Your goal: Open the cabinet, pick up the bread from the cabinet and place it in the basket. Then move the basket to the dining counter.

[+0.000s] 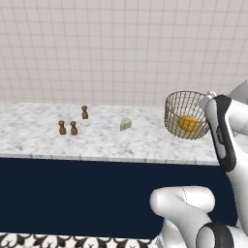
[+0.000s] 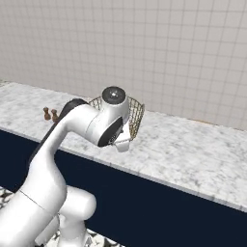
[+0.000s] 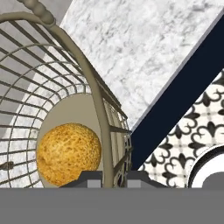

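Note:
My gripper (image 3: 109,181) is shut on the rim of the basket (image 1: 185,115), with one dark finger tip on each side of the wire edge. The tan wire basket hangs tilted over the right part of the dining counter (image 1: 97,141). I cannot tell whether its bottom touches the marble. The round orange-yellow bread (image 1: 189,123) lies inside the basket, against its lower wall (image 3: 68,153). In the right base view the arm covers most of the basket (image 2: 136,116), which shows behind the hand. The cabinet is out of view.
Three small brown shakers (image 1: 72,127) stand on the counter's left half, with a pale cheese wedge (image 1: 125,124) near the middle. A tiled wall rises behind the counter. To the right of the basket the marble (image 2: 193,154) lies bare. Patterned floor tiles (image 3: 192,131) show below the navy front.

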